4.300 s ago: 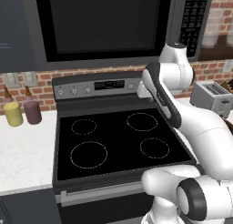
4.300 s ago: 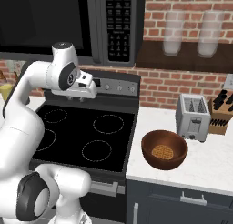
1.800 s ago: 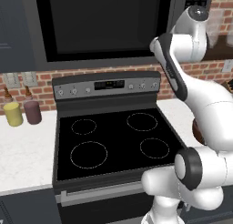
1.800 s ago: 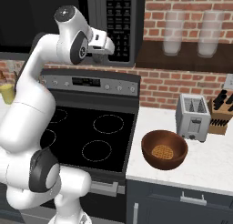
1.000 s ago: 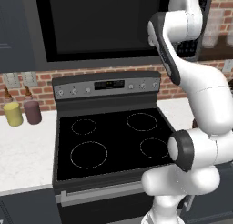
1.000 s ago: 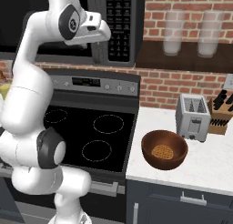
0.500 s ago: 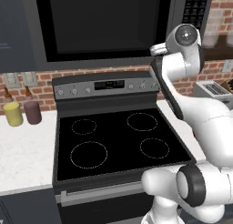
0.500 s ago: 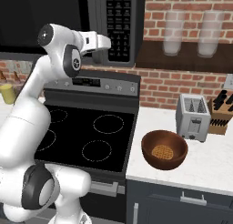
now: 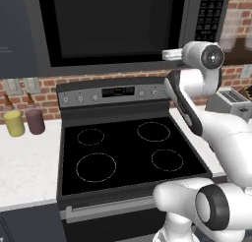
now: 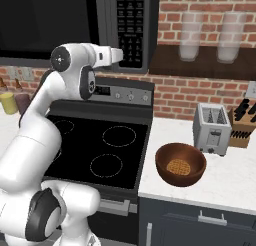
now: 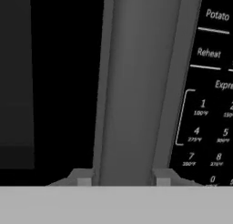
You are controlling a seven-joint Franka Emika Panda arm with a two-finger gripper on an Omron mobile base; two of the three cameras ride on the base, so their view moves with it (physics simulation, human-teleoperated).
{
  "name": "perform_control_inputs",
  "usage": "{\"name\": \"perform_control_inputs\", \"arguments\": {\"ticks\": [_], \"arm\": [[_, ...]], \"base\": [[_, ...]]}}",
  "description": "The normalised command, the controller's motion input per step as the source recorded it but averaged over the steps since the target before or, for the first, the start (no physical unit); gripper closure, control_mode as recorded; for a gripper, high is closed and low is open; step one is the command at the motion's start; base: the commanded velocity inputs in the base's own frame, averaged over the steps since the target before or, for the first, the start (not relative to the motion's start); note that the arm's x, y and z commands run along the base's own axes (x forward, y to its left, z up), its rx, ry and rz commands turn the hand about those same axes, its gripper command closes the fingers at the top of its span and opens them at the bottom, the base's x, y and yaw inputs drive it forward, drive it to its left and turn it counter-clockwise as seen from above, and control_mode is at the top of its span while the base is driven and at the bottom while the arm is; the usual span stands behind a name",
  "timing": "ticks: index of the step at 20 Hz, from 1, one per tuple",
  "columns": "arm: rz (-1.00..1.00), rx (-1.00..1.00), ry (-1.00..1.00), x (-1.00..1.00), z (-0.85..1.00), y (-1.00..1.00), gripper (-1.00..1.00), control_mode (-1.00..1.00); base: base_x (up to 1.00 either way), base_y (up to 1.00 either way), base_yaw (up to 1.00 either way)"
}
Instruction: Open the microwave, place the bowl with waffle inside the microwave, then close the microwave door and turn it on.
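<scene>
The microwave (image 9: 113,29) hangs over the stove, and its door (image 10: 45,20) is closed. My gripper (image 11: 123,180) is at the door's vertical grey handle (image 11: 132,82), just left of the keypad (image 11: 209,104). One fingertip (image 11: 84,180) presses each side of the handle, so the gripper is shut on it. From the base views the gripper (image 9: 170,54) (image 10: 119,54) sits at the microwave's lower edge by the keypad strip (image 10: 131,25). The reddish-brown bowl (image 10: 165,162) stands on the counter right of the stove with the waffle (image 10: 177,166) inside it.
A black stove (image 9: 128,152) lies under the microwave. A silver toaster (image 10: 214,128) and a knife block (image 10: 242,125) stand behind the bowl. Two jars (image 10: 190,35) sit on a dark shelf. Left of the stove stand a yellow bottle (image 9: 15,123) and a maroon bottle (image 9: 34,120).
The arm has dropped from high beside the microwave and brought the hand onto the door handle. The fingers have closed in around the handle. Bowl and door have not moved.
</scene>
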Motion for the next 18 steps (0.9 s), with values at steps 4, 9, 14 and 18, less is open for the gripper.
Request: {"name": "perform_control_inputs", "arguments": {"ticks": [4, 9, 14, 18], "arm": [[0.35, 0.14, 0.24, -0.10, 0.57, 0.92, 1.00, -1.00], [0.40, 0.08, 0.07, -0.55, 0.23, 1.00, 1.00, -1.00], [0.38, 0.06, 0.00, -0.72, 0.08, 1.00, 1.00, -1.00], [0.31, 0.01, 0.00, -0.81, 0.12, 1.00, 1.00, -1.00]], "base": [[0.00, 0.00, 0.00], [0.00, 0.00, 0.00], [0.00, 0.00, 0.00], [0.00, 0.00, 0.00]]}}
